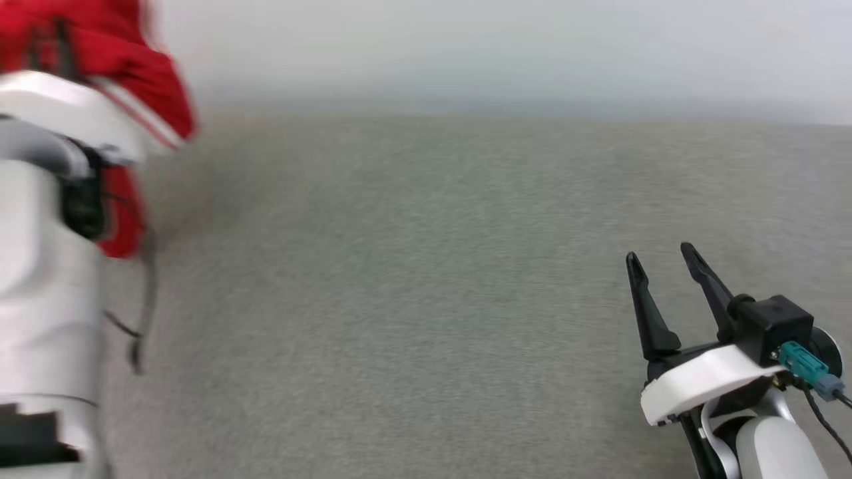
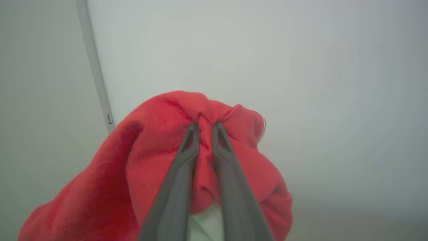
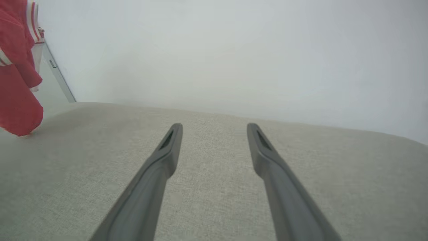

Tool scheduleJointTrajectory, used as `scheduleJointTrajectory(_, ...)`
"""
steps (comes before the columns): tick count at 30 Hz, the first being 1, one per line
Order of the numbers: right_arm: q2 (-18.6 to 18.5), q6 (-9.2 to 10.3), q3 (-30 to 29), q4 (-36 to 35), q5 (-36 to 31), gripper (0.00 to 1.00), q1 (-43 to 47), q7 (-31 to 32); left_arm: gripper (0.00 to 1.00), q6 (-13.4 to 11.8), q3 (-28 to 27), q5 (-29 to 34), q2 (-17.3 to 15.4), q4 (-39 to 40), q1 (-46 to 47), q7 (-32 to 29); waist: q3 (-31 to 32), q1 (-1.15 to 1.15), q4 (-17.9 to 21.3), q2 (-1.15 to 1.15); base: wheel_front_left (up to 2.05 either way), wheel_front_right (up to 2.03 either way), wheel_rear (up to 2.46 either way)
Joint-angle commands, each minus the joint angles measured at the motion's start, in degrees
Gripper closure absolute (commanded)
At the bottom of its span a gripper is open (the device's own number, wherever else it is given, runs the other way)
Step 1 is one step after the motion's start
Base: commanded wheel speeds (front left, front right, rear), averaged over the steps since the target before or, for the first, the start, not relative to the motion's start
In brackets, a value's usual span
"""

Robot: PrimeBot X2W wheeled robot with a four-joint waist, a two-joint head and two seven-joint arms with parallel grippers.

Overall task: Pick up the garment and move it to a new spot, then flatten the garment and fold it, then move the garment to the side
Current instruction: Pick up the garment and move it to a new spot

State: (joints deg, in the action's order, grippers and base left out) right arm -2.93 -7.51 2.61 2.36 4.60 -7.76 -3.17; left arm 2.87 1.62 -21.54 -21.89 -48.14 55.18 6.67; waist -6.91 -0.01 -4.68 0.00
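Left claw (image 2: 205,124) pinches the soft bright red shirt (image 2: 157,150) up high to carry it; right claw (image 1: 660,254) rests open.

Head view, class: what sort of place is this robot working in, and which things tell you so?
Probably an indoor lab or test area, though that is not certain: a broad grey cloth-covered surface, a bare pale wall behind it, and a red garment pinched in the left gripper.
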Motion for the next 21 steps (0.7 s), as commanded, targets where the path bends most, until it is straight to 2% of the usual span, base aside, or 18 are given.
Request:
scheduleJointTrajectory(1, 0.1, 0.04, 0.1, -0.3, 0.2, 0.00, 0.9, 0.1, 1.00, 0.0, 0.5, -0.1, 1.2, 1.0, -0.9, 0.2, 2.1, 0.01, 3.0, 0.00, 0.00, 0.00, 0.00)
scheduleJointTrajectory(6, 0.1, 0.04, -0.6, -0.9, 0.3, 0.00, 2.7, 1.0, 1.00, 0.8, 4.0, -0.8, 8.5, 5.5, -5.6, -0.6, 3.5, 0.01, 7.5, 0.00, 0.00, 0.00, 0.00)
scheduleJointTrajectory(11, 0.1, 0.04, -1.2, -2.1, 0.2, 0.00, 3.5, 1.8, 1.00, 2.0, 8.1, -1.0, 14.0, 11.7, -11.4, -1.1, 2.6, 0.01, 11.3, 0.00, 0.00, 0.00, 0.00)
scheduleJointTrajectory(14, 0.1, 0.03, -1.6, -3.2, 0.3, 0.00, 3.7, 2.2, 1.00, 2.5, 11.2, -0.8, 16.0, 15.7, -16.0, -2.0, 1.1, 0.01, 12.7, 0.00, 0.00, 0.00, 0.00)
scheduleJointTrajectory(21, 0.1, 0.04, -1.9, -3.9, 1.1, 0.00, 3.0, 1.5, 1.00, 3.5, 19.2, -0.7, 17.6, 23.3, -30.2, -4.2, -2.4, 0.01, 13.9, 0.00, 0.00, 0.00, 0.00)
